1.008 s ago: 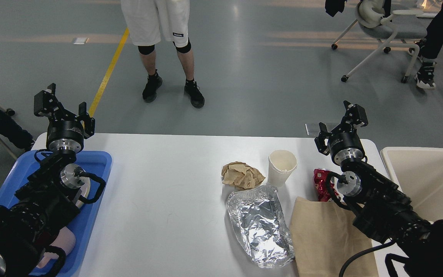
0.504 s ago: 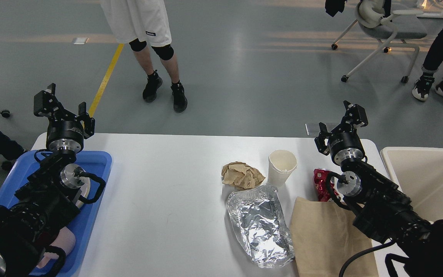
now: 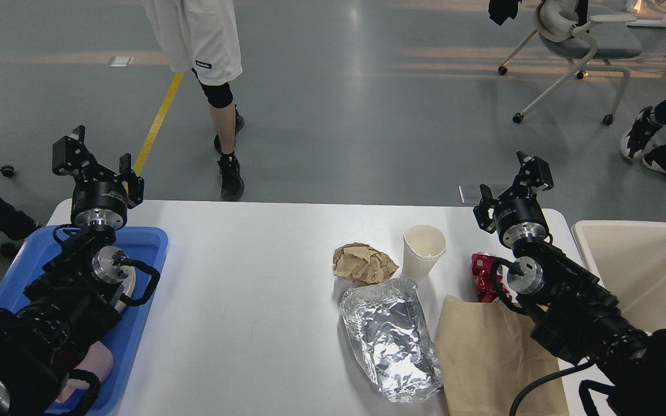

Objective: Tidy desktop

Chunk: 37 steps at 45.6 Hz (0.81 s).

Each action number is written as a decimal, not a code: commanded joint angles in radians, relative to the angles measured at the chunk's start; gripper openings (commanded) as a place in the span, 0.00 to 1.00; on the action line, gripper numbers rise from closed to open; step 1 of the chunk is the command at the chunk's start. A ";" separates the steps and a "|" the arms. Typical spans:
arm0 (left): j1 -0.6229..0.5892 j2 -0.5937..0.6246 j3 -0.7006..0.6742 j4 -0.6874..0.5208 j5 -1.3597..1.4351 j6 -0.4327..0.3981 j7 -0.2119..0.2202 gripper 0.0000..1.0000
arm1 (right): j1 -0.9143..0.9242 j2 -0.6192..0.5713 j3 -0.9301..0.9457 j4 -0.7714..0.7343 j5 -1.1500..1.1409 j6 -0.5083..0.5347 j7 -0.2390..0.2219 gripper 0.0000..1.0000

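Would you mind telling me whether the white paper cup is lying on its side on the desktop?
No, the paper cup stands upright on the desktop, its open mouth facing up, beside the crumpled brown paper.

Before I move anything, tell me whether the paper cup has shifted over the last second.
No. The paper cup stands in the same spot on the desktop, still just right of the crumpled brown paper and beyond the foil.
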 commanded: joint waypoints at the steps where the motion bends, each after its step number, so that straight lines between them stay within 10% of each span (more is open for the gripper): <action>1: 0.000 -0.001 0.000 0.000 0.000 0.000 0.001 0.96 | 0.019 -0.008 -0.002 0.003 0.000 0.000 -0.002 1.00; 37: 0.000 -0.001 0.000 -0.001 0.000 0.000 0.001 0.96 | 0.066 -0.149 0.000 0.002 0.000 0.003 0.004 1.00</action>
